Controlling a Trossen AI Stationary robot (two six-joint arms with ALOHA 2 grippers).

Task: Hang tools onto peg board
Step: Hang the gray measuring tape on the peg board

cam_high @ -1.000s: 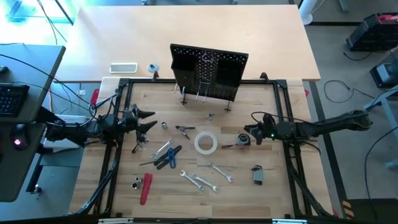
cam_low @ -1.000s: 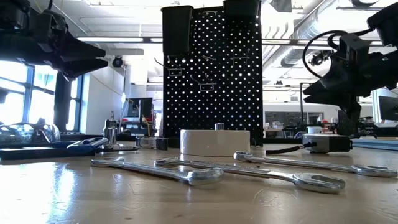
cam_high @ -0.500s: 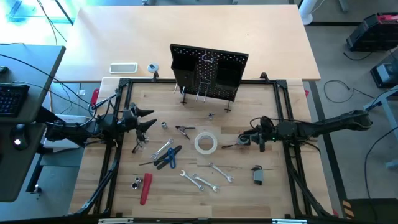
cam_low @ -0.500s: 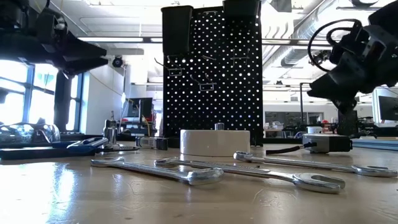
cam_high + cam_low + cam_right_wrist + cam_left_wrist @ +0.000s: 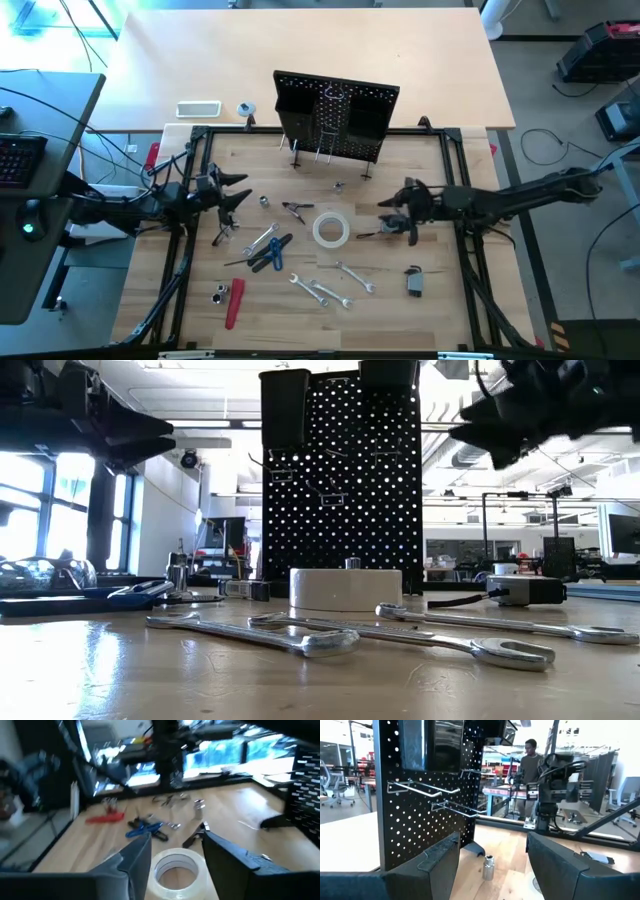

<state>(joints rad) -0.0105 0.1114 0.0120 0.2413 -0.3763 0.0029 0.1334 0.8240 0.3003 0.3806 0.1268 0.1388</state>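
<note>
My right gripper point(image 5: 397, 216) hangs above the table, fingers apart, empty, just past the tape measure point(image 5: 391, 227) lying on the wood. Tape roll point(image 5: 175, 865) is ahead of it. Left gripper point(image 5: 236, 192) hovers with fingers spread, facing the peg board point(image 5: 335, 115). Wrenches point(image 5: 322, 291) and pliers point(image 5: 272, 252) lie loose. No readable labels.

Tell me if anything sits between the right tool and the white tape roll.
The tape measure's dark strap does. The right tool hangs open over the table with the white tape roll directly ahead of its fingers; only the strap and bare table lie between them.
</note>
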